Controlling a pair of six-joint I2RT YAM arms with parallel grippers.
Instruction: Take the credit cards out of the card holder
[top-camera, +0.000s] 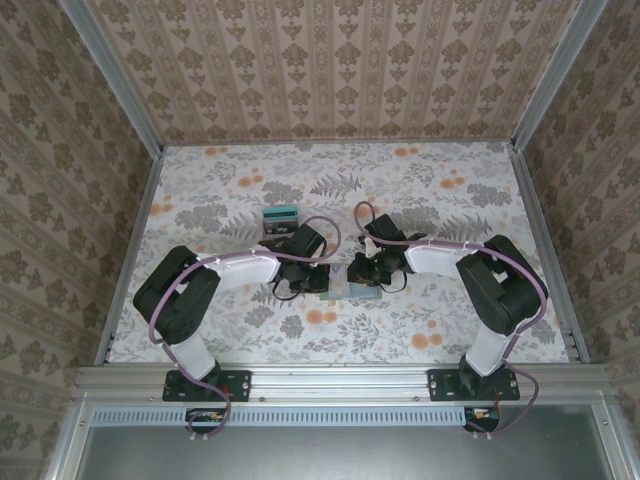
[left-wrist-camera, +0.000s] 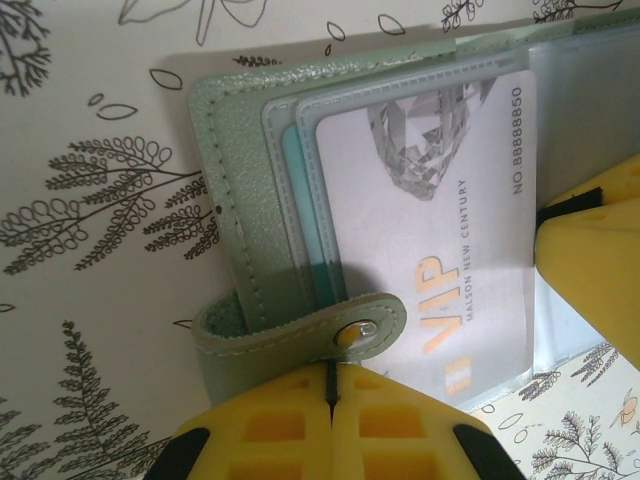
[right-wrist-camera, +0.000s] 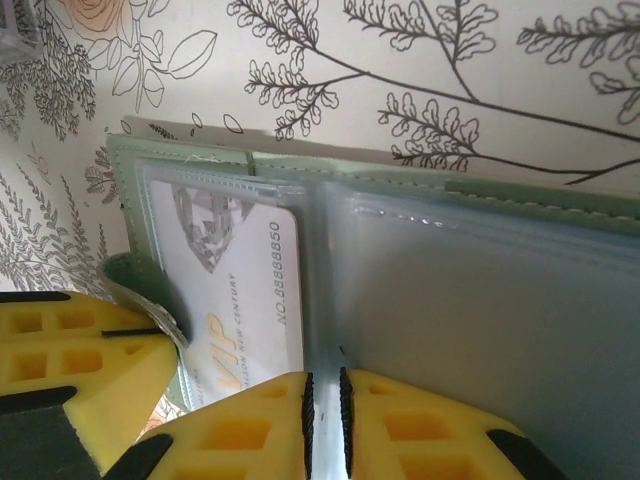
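Top view: both arms meet mid-table (top-camera: 450, 320) over the holder (top-camera: 346, 293). A stack (top-camera: 281, 215) of teal and grey cards lies just behind the left gripper, so part of the job looks done; I cannot count the stack. Left wrist: one holder lies open, with a white card (left-wrist-camera: 440, 220) in its clear sleeve and a teal card (left-wrist-camera: 300, 200) edging out behind, so at least two are left to pull. The left gripper (left-wrist-camera: 332, 395) has its pads together, tips at the strap (left-wrist-camera: 300, 335). Right wrist: the right gripper (right-wrist-camera: 325, 410) is narrow, part open over the holder's clear sleeve edge at the fold. The white card sits in the left panel, with no card visible in the right one.
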